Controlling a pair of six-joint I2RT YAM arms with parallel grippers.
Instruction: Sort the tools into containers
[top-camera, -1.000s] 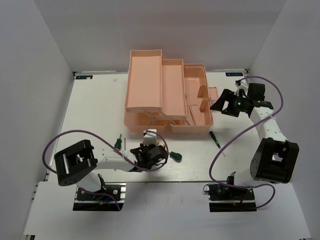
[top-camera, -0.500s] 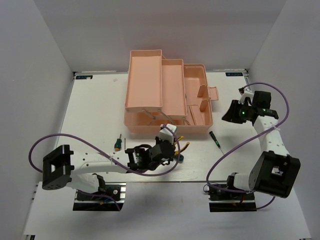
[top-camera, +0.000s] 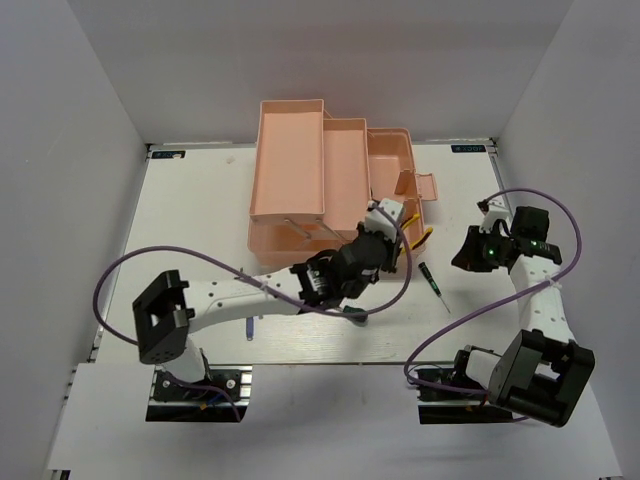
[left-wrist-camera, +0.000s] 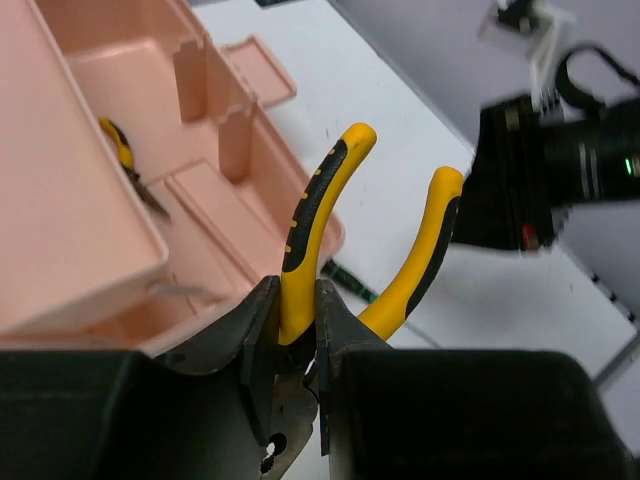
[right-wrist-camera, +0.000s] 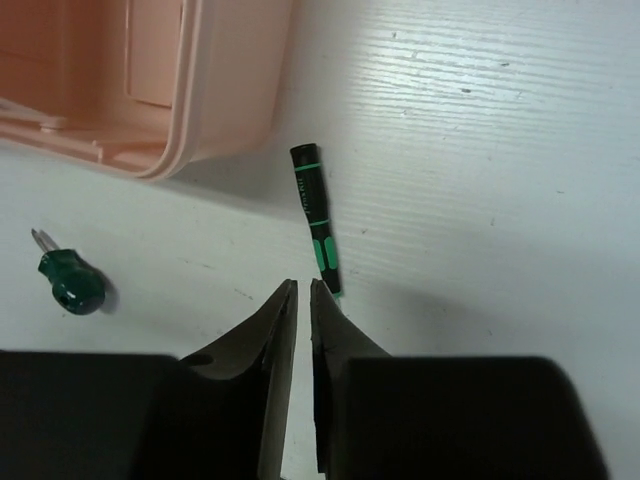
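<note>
Left pincer (left-wrist-camera: 297, 300) carried pliers (left-wrist-camera: 310, 215) to toolbox (left-wrist-camera: 235, 130) | right pincer (right-wrist-camera: 303, 290) narrowed, empty | wrist shows second pliers (left-wrist-camera: 122, 155) inside

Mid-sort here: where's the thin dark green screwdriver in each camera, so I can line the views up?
Top external: the thin dark green screwdriver lies on the table, right of the toolbox and its near right corner.
Left wrist: only a bit shows between the handles of the held pliers, below the toolbox edge.
Right wrist: centre of the picture, just ahead of the right gripper.
Shared landmark: the toolbox's rounded corner beside it.
</note>
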